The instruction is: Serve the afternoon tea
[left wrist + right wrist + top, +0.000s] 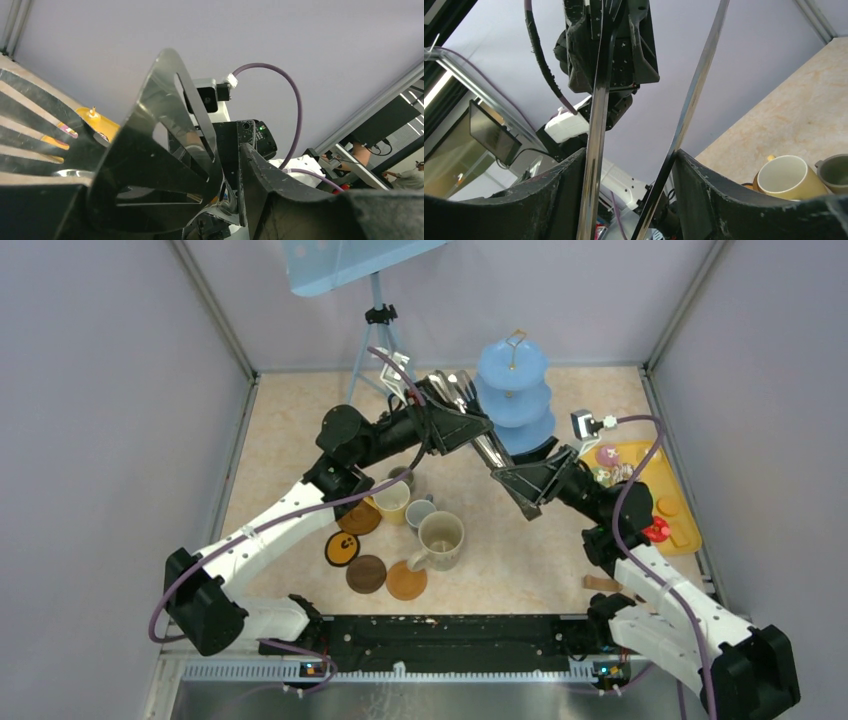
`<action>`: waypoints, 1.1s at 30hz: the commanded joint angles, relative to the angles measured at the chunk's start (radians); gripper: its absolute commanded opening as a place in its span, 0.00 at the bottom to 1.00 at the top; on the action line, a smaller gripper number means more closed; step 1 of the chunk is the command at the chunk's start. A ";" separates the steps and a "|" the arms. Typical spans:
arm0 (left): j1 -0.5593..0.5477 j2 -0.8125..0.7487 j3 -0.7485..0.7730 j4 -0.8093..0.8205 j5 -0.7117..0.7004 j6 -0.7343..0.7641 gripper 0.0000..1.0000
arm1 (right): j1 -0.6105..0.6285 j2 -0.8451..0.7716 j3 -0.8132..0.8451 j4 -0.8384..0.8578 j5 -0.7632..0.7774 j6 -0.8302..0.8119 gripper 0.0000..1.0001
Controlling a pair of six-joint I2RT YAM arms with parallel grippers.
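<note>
Closest up, the right hand (pixel 629 165) pinches the two legs of the metal tongs (pixel 596 125), with the left hand (pixel 478 428), partly open, at their other end, likely so toy cakes (pixel 607 455) can go onto the blue cake stand (pixel 515 400) just on their far side.

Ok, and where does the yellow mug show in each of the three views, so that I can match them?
Top external: the yellow mug stands a little left of centre.
Left wrist: it is not in this view.
Right wrist: it is in the lower right corner.
Shared landmark: the metal tongs, which show in all three views, wide slotted blades in the left wrist view and two thin arms in the right wrist view.
</note>
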 commanded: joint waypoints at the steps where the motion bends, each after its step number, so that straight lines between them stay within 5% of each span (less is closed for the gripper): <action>1: 0.003 -0.015 -0.011 0.012 -0.020 0.007 0.48 | 0.006 -0.035 0.004 -0.005 0.048 -0.038 0.59; 5: 0.005 -0.025 -0.002 -0.038 -0.034 0.033 0.58 | 0.006 -0.037 0.001 -0.023 0.067 -0.036 0.55; 10: 0.007 -0.027 0.029 -0.141 -0.076 0.062 0.55 | 0.006 -0.029 0.004 -0.056 0.058 -0.059 0.53; 17: 0.017 -0.023 0.039 -0.220 -0.080 0.076 0.75 | 0.006 -0.047 0.006 -0.130 0.081 -0.087 0.51; 22: 0.021 -0.084 0.020 -0.367 -0.143 0.163 0.98 | 0.006 -0.118 0.043 -0.459 0.230 -0.191 0.48; 33: 0.035 -0.263 0.023 -0.770 -0.400 0.477 0.99 | 0.006 -0.214 -0.019 -0.866 0.399 -0.436 0.47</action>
